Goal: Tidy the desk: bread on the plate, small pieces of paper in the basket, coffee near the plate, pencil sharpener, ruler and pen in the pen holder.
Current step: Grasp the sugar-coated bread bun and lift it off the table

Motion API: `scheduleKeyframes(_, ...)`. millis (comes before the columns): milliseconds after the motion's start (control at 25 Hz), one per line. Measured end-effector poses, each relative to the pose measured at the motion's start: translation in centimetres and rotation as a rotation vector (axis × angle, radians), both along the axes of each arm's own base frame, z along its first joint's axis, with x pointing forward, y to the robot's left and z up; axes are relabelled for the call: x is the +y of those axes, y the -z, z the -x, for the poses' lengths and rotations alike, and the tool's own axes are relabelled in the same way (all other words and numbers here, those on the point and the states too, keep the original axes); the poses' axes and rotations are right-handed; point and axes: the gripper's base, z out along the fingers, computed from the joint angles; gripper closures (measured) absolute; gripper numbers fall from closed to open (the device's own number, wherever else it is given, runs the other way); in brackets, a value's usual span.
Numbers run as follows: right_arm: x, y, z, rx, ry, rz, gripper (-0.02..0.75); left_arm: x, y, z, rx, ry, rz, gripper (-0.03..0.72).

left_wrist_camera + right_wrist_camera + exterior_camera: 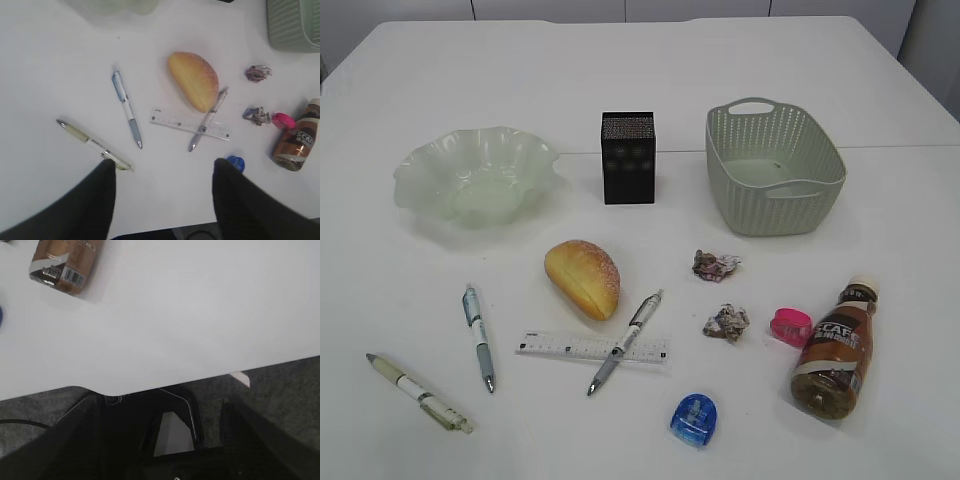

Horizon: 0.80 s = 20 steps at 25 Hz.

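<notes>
neither arm shows in the exterior view. in the left wrist view the left claw [162,200] hangs well above the bench, its two dark fingers [95,200] standing wide apart at the bottom of the frame — nothing between them, nothing touched. in the right wrist view the right claw [160,440] sits back past the near edge of the bench, over the floor, its blurred dark fingers [260,440] spread wide and empty — clear of the bench.
</notes>
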Motion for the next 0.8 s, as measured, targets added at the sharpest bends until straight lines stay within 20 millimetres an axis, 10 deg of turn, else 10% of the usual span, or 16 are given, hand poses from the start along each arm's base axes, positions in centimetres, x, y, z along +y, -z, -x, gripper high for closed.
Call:
scheduleKeyframes(280,0.1,0.5,-1.1,0.063,0.0,-0.009,0.164,-1.9,3.0,-3.1,0.145,-0.012,0.134,0.122)
scheduleKeyframes(800,0.1,-0.7,-3.6,0.09,-0.007,-0.003,0.164,-5.2,5.4,-5.5,0.104,0.062,0.158,0.137)
